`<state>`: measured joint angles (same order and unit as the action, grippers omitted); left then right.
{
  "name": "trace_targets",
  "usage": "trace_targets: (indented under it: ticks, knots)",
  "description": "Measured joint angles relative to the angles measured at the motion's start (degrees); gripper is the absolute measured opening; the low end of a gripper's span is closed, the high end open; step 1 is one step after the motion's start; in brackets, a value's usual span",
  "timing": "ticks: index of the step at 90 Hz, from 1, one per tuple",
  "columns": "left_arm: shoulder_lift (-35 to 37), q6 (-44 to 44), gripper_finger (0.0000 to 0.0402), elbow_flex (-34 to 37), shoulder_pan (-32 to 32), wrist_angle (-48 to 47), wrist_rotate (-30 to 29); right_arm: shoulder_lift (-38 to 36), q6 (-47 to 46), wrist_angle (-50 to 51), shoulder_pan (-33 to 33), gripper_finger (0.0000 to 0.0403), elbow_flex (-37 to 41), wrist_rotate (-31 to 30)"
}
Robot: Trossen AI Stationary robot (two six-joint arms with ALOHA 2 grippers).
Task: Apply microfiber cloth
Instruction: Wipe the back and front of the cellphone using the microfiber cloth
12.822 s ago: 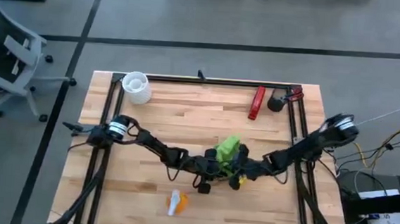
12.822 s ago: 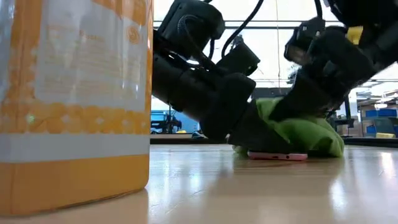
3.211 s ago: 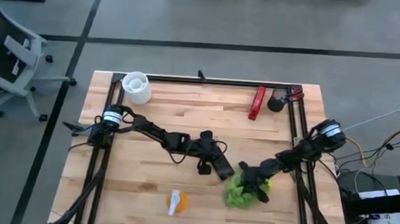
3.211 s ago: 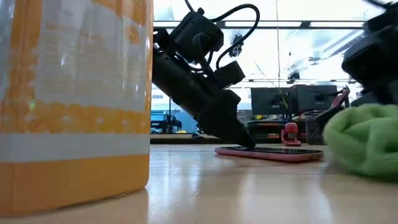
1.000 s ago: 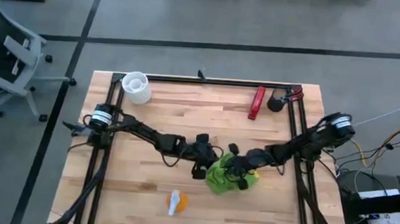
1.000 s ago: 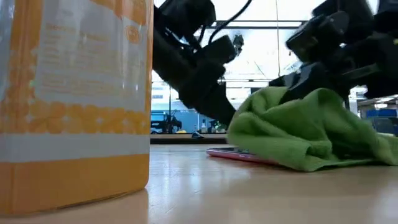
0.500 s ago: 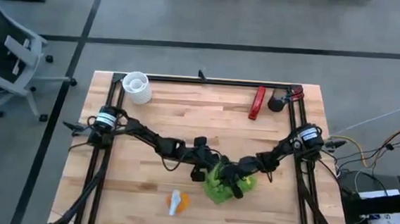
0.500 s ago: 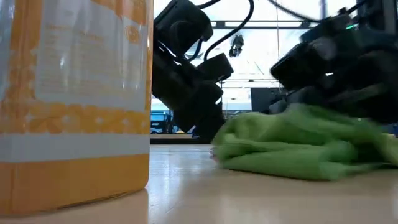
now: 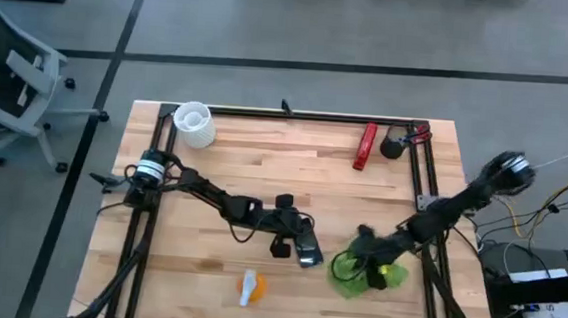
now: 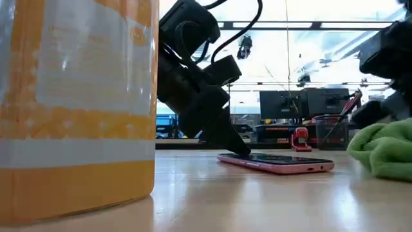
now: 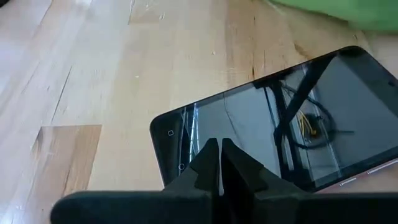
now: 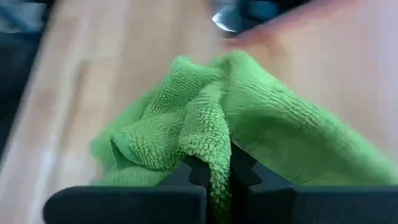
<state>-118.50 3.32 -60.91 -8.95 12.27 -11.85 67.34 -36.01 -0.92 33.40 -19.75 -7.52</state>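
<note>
The lime-green microfiber cloth (image 9: 364, 277) lies bunched on the table right of centre, near the front edge. My right gripper (image 9: 361, 257) is shut on it. A black phone (image 9: 308, 251) in a pink case lies flat, screen up, just left of the cloth and clear of it. My left gripper (image 9: 298, 242) rests shut on the phone. In the low view the phone (image 10: 277, 162) shows under the left gripper's tip (image 10: 239, 149), and the cloth (image 10: 385, 154) sits at the right. My left gripper presses its shut fingertips (image 11: 217, 152) down on the phone's screen near one short end (image 11: 186, 140). It comes slanting down from the table's left. The phone lies flat on the table. My right gripper pinches a raised, bunched fold of the cloth (image 12: 214, 146) between its two fingers, in several layers. It comes slanting down from the table's right. The rest of the cloth spreads slack on the table around the fingers.
An orange-and-white spray bottle (image 9: 248, 287) stands near the front edge, left of the phone, and fills the low view's left (image 10: 77, 109). A white cup (image 9: 193, 123) stands at the far left corner. A red object (image 9: 366, 145) and a black one (image 9: 393, 145) lie at the far right.
My right gripper has dragged the cloth over the phone, first toward the near edge, then toward the table's right edge. The cloth has slid off the phone, which now lies uncovered in the same place under my left gripper.
</note>
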Motion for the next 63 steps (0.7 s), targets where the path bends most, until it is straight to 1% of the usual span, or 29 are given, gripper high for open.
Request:
trace_targets:
  ticks: [6,13,19,27,35,43,51,63]
  knots:
    - [1.74,-0.98,0.0001,0.08,0.16,-0.39,-0.48,-8.22,-1.97,8.91,-0.01,0.0,0.0,-3.72]
    - [3.78,-2.36,0.0,0.18,0.2,-1.08,-0.47,-16.95,-2.53,16.5,-0.12,0.0,0.08,-7.89]
    - [5.77,-3.5,0.0,0.55,0.22,-2.93,-0.4,-23.78,-2.62,21.47,-0.21,0.0,0.36,-11.12]
    - [7.82,-4.88,0.0,0.64,0.33,-2.97,0.6,-31.49,-2.73,26.91,-0.62,0.0,0.89,-13.66]
    - [10.14,-5.3,0.0,0.69,0.76,-1.77,2.33,-37.47,-5.07,34.64,-0.98,0.0,0.96,-16.25]
    - [11.91,-5.29,0.0,1.25,0.93,-1.31,2.66,-42.36,-7.94,42.21,-1.02,0.0,1.14,-17.96]
    - [14.3,-5.87,0.0,2.87,1.03,0.38,3.33,-46.39,-9.82,44.01,-1.02,0.0,1.18,-18.61]
    - [19.92,-5.99,0.0,7.42,1.61,7.39,3.4,-49.58,-11.59,43.4,-1.03,0.0,1.19,-26.75]
